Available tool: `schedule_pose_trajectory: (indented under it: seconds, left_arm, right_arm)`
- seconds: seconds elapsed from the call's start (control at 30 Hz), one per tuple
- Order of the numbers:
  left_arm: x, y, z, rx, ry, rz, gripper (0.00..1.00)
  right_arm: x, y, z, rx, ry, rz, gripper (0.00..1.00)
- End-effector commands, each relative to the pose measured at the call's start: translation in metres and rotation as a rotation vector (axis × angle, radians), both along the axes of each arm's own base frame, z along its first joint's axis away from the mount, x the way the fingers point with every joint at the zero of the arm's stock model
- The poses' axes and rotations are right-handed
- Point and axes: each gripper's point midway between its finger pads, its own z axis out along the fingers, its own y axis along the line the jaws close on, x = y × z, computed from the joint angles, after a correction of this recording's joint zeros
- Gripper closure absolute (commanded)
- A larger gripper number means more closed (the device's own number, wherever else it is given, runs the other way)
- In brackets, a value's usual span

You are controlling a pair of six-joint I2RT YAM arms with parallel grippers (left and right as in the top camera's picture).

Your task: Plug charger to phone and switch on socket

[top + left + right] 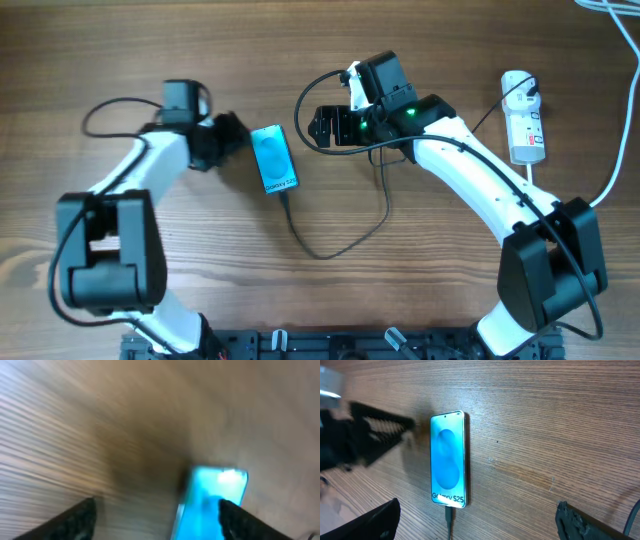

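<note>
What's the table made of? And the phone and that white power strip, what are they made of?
The table looks like wood with a dull finish: brown grain lines run across it. The phone seems to have a smooth glass front, glowing blue, and a pale rim that could be metal or plastic. The power strip looks like hard, smooth white plastic.

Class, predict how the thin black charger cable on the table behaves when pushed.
Probably floppy: the thin black charger cable lies in a loose loop, so it should bend, not slide. Its tip seems plugged into the teal-screened phone, so tugging may drag that.
</note>
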Motion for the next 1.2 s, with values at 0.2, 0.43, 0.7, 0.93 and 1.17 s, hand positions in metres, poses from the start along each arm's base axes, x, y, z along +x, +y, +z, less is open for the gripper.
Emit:
schedule_pose_trajectory:
  seconds: [0.2, 0.43, 0.7, 0.93, 1.17]
  left_arm:
    - [0.01, 0.085, 0.025, 0.022, -0.074, 0.202, 0.0]
    - [0.01, 0.088, 0.025, 0.022, -0.074, 0.207, 0.0]
    - [0.01, 0.088, 0.025, 0.022, -0.074, 0.207, 0.0]
    - [0.01, 0.088, 0.025, 0.022, -0.074, 0.207, 0.0]
    - [0.01, 0.088, 0.025, 0.022, -0.074, 0.207, 0.0]
  right_arm:
    - [0.003, 0.001, 0.014, 0.003, -0.043, 0.011, 0.0]
    - [0.003, 0.001, 0.014, 0.003, -0.044, 0.012, 0.0]
    - [0.005, 0.003, 0.016, 0.054, 0.009, -0.084, 0.0]
    - [0.013, 0.011, 0.025, 0.153, 0.054, -0.193, 0.32]
    - [0.031, -0.011, 0.086, 0.136, -0.035, -0.168, 0.01]
